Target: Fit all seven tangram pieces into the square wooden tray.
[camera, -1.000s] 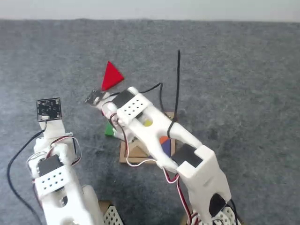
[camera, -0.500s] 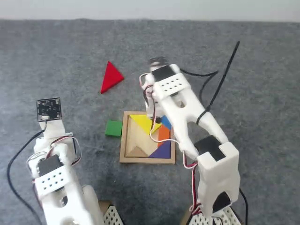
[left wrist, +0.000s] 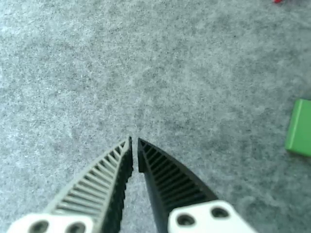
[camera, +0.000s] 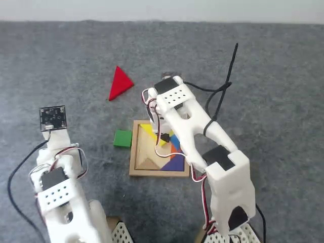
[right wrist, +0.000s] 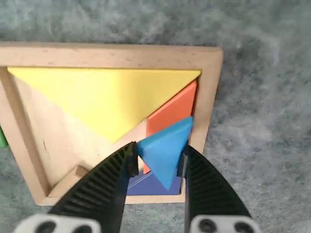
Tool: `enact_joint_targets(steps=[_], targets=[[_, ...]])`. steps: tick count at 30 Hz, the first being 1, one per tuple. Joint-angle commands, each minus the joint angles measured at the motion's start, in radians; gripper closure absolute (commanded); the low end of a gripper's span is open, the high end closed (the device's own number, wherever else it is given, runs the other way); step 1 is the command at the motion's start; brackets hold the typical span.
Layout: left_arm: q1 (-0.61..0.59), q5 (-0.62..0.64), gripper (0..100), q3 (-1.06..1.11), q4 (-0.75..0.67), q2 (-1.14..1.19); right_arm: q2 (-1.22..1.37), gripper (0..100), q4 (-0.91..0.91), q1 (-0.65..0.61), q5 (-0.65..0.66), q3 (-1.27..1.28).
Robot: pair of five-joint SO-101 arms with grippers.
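The square wooden tray (camera: pixel 134 163) lies mid-table, its rim (right wrist: pixel 112 48) close under my right gripper. Inside it lie a yellow triangle (right wrist: pixel 104 97), an orange piece (right wrist: pixel 170 109) and a purple piece (right wrist: pixel 153 187). My right gripper (right wrist: pixel 158 153) is shut on a blue triangle (right wrist: pixel 164 153) and holds it over the tray's inner part (camera: pixel 174 137). A green square (camera: pixel 122 138) rests on the carpet against the tray's left side. A red triangle (camera: pixel 120 82) lies farther back left. My left gripper (left wrist: pixel 134 141) is shut over bare carpet, with the green square (left wrist: pixel 300 127) off to one side.
Grey carpet covers the whole table. The left arm (camera: pixel 55 177) stands at the front left, well apart from the tray. A black cable (camera: pixel 230 71) loops up from the right arm. Part of the tray floor (right wrist: pixel 58 141) is bare wood.
The right arm swung from the left near the red triangle to above the tray, then shifted slightly left and lower with the blue triangle. The left arm stayed still.
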Motion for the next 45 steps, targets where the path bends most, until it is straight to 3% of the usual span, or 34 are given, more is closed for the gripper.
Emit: enact_joint_targets(steps=[1,6,12,17,25,27,31,36,45], targets=[[-0.003,0.002,98,-0.050,-0.017,-0.025,-0.012,89.2,0.005,-0.008,-0.012,-0.014],[-0.003,0.002,98,-0.050,-0.017,-0.025,-0.010,89.0,0.007,-0.012,-0.012,-0.008],[-0.003,0.002,98,-0.050,-0.017,-0.025,0.012,76.1,0.008,-0.039,-0.011,0.006],[-0.003,0.002,98,-0.050,-0.017,-0.025,0.018,75.7,0.008,-0.093,-0.009,0.002],[-0.003,0.002,98,-0.050,-0.017,-0.025,-0.183,75.9,0.096,0.021,0.078,0.005],[-0.003,0.002,98,-0.050,-0.017,-0.025,-0.231,79.7,0.120,0.067,0.106,0.008],[-0.003,0.002,98,-0.050,-0.017,-0.025,-0.245,97.5,0.105,0.162,0.124,0.009],[-0.003,0.002,98,-0.050,-0.017,-0.025,-0.148,99.1,0.019,0.237,0.124,0.026],[-0.003,0.002,98,-0.050,-0.020,-0.025,-0.045,99.1,-0.015,0.153,0.123,0.029]])
